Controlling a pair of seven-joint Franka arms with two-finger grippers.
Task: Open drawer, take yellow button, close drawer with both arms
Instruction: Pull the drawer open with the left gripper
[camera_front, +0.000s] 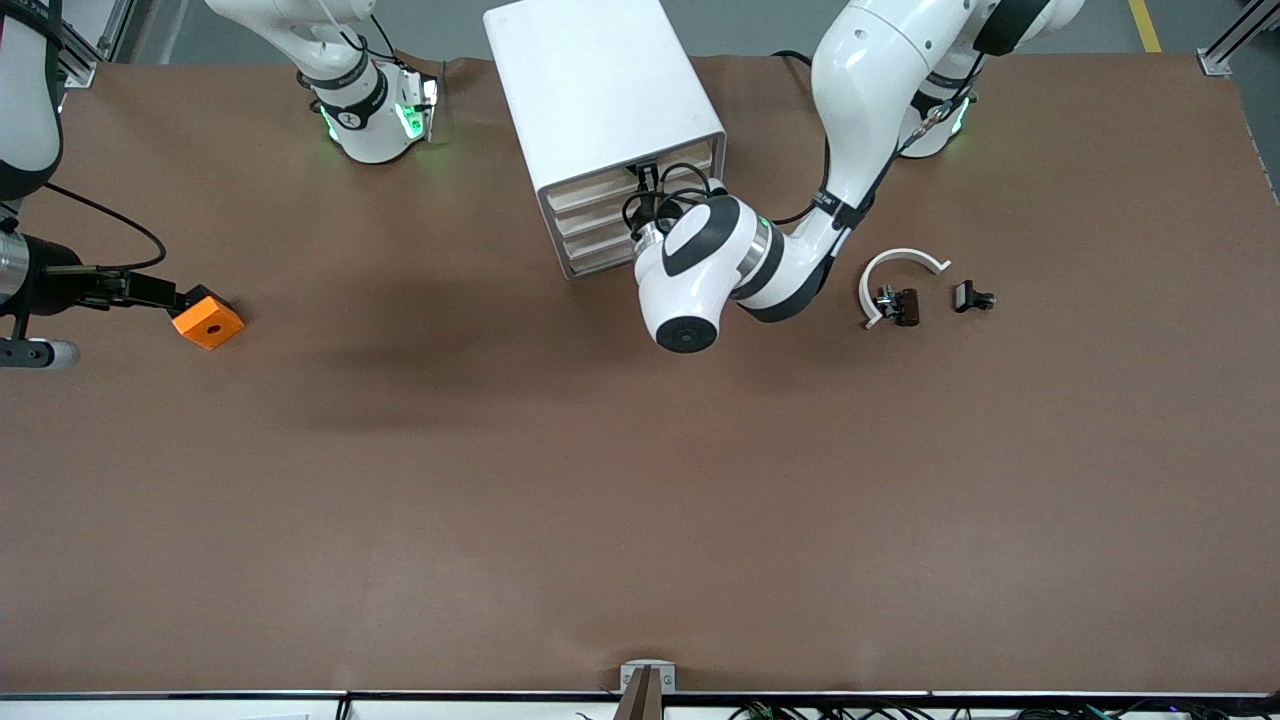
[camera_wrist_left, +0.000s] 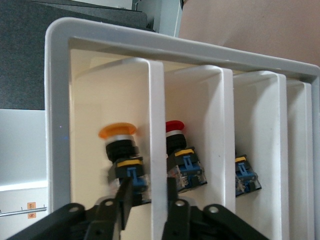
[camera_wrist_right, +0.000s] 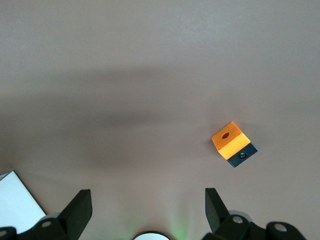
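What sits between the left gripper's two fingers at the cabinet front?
In the left wrist view, the left gripper straddles a white drawer front, one finger on the side of the orange-capped button, the other on the red-capped button's side.

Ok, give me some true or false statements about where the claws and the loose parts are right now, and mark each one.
1. The orange cube lies on the table toward the right arm's end. True.
2. The right claw is gripping the orange cube. False: it is open, and the cube lies on the table clear of its fingers.
3. The left claw is at the front of the white cabinet. True.
4. The white arc sits on top of the cabinet. False: it lies on the table toward the left arm's end, beside the black clip pieces.
5. The orange-capped button is inside the cabinet. True.
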